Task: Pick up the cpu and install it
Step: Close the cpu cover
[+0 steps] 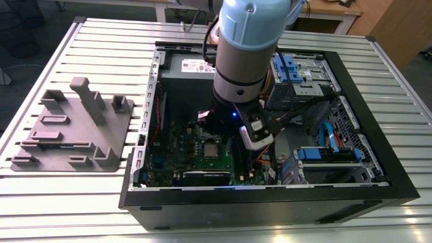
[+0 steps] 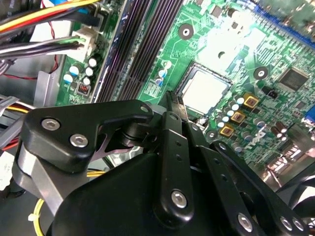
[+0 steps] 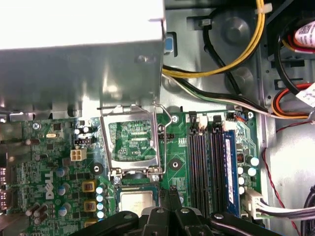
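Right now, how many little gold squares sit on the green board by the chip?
3 gold squares, in a slanting row beside the cpu in the second wrist view: one farthest from the claw, one midway, one nearest it. The claw may hide more.

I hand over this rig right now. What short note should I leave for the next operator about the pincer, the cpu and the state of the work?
Pincer: shut, holding nothing, low inside the computer case, close beside the cpu's edge; I cannot tell if it touches.
Cpu: lies flat in its socket on the motherboard.
Done: the cpu is placed in the socket.
Left: the socket frame stands open, not closed over the cpu.
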You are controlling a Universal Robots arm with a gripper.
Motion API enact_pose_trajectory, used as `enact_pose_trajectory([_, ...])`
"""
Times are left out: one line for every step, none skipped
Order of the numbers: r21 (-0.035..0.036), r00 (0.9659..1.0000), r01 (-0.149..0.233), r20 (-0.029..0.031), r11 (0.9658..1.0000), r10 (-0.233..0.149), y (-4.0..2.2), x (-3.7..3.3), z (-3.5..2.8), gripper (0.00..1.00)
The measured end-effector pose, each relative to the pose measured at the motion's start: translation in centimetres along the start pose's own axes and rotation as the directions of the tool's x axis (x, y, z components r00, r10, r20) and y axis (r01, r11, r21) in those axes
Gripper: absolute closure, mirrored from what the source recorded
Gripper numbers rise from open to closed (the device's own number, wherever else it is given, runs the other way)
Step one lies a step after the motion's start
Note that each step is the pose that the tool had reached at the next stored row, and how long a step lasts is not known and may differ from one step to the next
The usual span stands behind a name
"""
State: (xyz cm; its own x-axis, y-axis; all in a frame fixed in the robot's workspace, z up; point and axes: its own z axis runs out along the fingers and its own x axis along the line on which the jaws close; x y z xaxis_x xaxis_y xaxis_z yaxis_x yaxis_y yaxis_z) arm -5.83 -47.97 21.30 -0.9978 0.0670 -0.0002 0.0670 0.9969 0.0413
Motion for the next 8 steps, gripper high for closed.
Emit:
enact_pose_trajectory([-0.0001, 1.0000, 0.000, 0.0000, 1.0000, 0.000, 0.13, 0.01, 0.02, 0.89])
enact_pose_trajectory([-0.0002, 1.0000, 0.000, 0.0000, 1.0000, 0.000, 0.28, 0.02, 0.04, 0.89])
enact_pose_trajectory([-0.0003, 1.0000, 0.000, 0.0000, 1.0000, 0.000, 0.44, 0.03, 0.06, 0.89])
enact_pose_trajectory([-0.0004, 1.0000, 0.000, -0.0001, 1.0000, 0.000, 0.65, 0.04, 0.08, 0.89])
enact_pose_trajectory([-0.0003, 1.0000, 0.000, -0.0001, 1.0000, 0.000, 0.84, 0.06, 0.10, 0.89])
enact_pose_trajectory([-0.0003, 1.0000, 0.000, -0.0001, 1.0000, 0.000, 1.03, 0.07, 0.12, 0.89])
enact_pose_trajectory([-0.0005, 1.0000, 0.000, -0.0001, 1.0000, 0.000, 1.21, 0.08, 0.14, 0.89])
enact_pose_trajectory([-0.0005, 1.0000, 0.000, -0.0001, 1.0000, 0.000, 1.40, 0.09, 0.16, 0.89])
